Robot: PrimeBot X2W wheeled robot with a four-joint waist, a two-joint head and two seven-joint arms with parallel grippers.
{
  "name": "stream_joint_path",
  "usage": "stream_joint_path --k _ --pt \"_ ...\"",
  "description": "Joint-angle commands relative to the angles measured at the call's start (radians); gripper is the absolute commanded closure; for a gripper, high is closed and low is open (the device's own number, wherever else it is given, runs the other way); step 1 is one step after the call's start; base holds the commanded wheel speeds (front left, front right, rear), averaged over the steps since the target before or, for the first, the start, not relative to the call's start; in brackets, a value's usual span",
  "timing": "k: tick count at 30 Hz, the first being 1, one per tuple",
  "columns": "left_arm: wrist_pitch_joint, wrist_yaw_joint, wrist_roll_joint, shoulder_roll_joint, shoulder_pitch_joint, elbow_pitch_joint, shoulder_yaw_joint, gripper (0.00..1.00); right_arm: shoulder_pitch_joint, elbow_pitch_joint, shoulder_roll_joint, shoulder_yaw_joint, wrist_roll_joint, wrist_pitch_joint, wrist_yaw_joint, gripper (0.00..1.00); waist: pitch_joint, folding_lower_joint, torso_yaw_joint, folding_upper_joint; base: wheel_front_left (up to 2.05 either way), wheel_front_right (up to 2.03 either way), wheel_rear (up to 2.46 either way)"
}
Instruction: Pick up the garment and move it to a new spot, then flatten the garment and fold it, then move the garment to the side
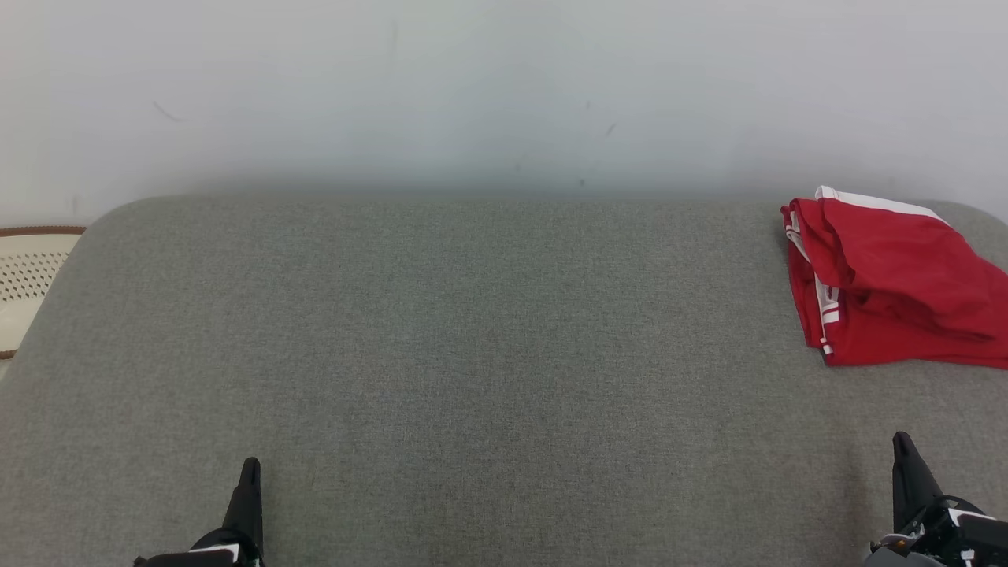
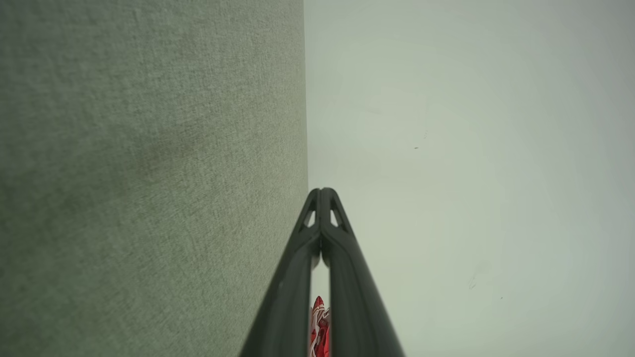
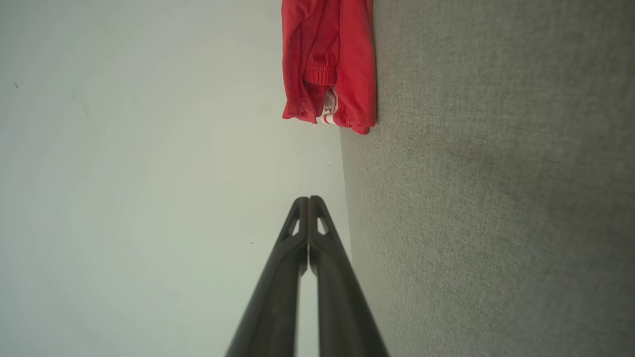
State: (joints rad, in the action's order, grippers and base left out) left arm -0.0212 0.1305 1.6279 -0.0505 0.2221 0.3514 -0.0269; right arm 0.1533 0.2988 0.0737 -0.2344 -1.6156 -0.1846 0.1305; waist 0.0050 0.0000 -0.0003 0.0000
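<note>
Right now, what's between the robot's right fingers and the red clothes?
Nothing but bare grey padded surface. In the head view it runs clear from the shut right fingers up to the red garment.

A bare indoor room, home or lab unclear: a grey fabric-covered tabletop (image 1: 472, 354) against a plain white wall (image 1: 504, 94), a cream perforated basket (image 1: 27, 276) beside it.
</note>
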Motion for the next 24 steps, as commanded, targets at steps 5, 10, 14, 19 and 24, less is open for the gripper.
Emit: stream_joint_path --k 5,10,14,19,24 --pt "-0.003 0.003 0.007 0.001 -0.001 0.002 0.003 1.0 0.004 -0.002 -0.002 -0.002 0.006 -0.003 0.0 1.0 0.0 0.0 0.0 0.0 0.0 0.0 0.0" --pt "-0.003 0.003 0.007 0.001 -0.001 0.002 0.003 1.0 0.004 -0.002 -0.003 -0.003 0.008 -0.005 0.0 1.0 0.0 0.0 0.0 0.0 0.0 0.0 0.0" --pt "-0.003 0.003 0.007 0.001 -0.001 0.002 0.003 1.0 0.004 -0.001 -0.003 -0.005 0.009 -0.006 0.0 1.0 0.0 0.0 0.0 0.0 0.0 0.0 0.0" --pt "-0.003 0.003 0.007 0.001 -0.001 0.002 0.003 1.0 0.005 -0.001 -0.004 -0.006 0.011 -0.007 0.0 1.0 0.0 0.0 0.0 0.0 0.0 0.0 0.0" --pt "-0.003 0.003 0.007 0.001 -0.001 0.002 0.003 1.0 0.005 -0.002 -0.006 -0.008 0.013 -0.008 0.0 1.0 0.0 0.0 0.0 0.0 0.0 0.0 0.0"
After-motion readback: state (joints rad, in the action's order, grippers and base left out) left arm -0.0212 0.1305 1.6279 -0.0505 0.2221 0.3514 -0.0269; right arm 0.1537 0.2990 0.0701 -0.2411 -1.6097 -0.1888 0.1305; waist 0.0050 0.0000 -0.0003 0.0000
